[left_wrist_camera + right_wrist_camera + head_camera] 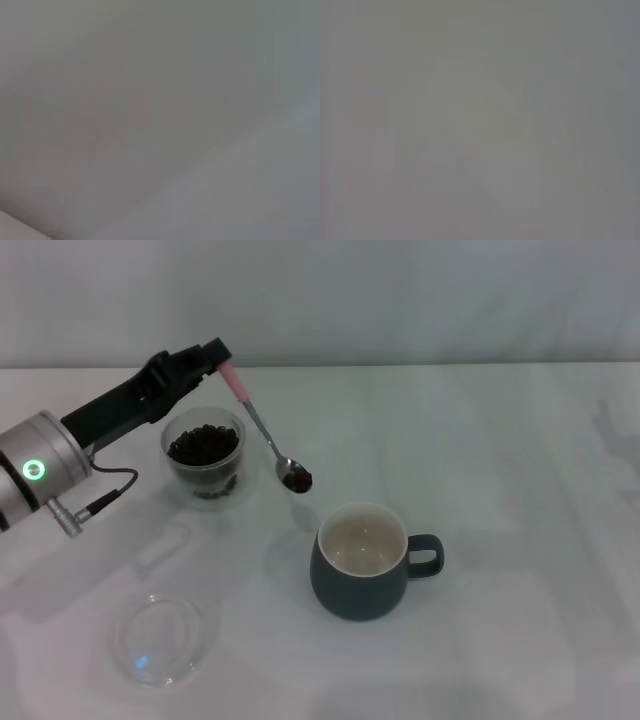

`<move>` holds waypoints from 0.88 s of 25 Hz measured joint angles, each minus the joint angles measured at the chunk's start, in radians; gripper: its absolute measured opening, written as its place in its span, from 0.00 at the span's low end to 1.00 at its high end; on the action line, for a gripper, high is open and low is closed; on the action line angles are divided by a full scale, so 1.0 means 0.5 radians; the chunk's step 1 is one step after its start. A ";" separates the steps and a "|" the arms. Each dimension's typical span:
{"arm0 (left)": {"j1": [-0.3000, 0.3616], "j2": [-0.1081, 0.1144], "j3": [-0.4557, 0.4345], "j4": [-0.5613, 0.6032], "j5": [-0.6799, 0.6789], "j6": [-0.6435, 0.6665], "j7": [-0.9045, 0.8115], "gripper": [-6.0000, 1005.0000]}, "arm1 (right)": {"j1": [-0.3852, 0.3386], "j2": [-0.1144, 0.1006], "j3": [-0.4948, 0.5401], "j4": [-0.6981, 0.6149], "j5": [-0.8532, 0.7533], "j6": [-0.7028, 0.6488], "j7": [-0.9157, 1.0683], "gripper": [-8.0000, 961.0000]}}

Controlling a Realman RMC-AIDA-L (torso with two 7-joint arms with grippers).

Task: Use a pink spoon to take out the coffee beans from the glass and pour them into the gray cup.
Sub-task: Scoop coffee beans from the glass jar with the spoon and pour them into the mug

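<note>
In the head view my left gripper [218, 356] is shut on the pink spoon [262, 430] by the top of its pink handle. The spoon slants down to the right, held in the air. Its silver bowl carries a few coffee beans [297, 479], between the glass and the gray cup. The glass [205, 456] stands under the gripper with a heap of dark beans inside. The gray cup [365, 562] stands in front and to the right, its cream inside bare, handle to the right. The right gripper is out of view. Both wrist views show only blank grey.
A flat shallow clear glass dish [158, 638] lies at the front left of the white table [520, 490]. My left arm [60, 455] reaches in from the left edge. A pale wall runs along the back.
</note>
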 joint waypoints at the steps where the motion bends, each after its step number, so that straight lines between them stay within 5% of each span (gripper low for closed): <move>1: -0.002 -0.002 0.006 0.015 0.010 -0.006 -0.001 0.14 | 0.002 0.000 -0.002 0.000 0.000 0.000 0.000 0.91; 22: -0.193 -0.036 0.280 0.028 0.026 0.059 0.436 0.14 | -0.041 0.002 -0.027 0.008 0.000 -0.049 0.012 0.91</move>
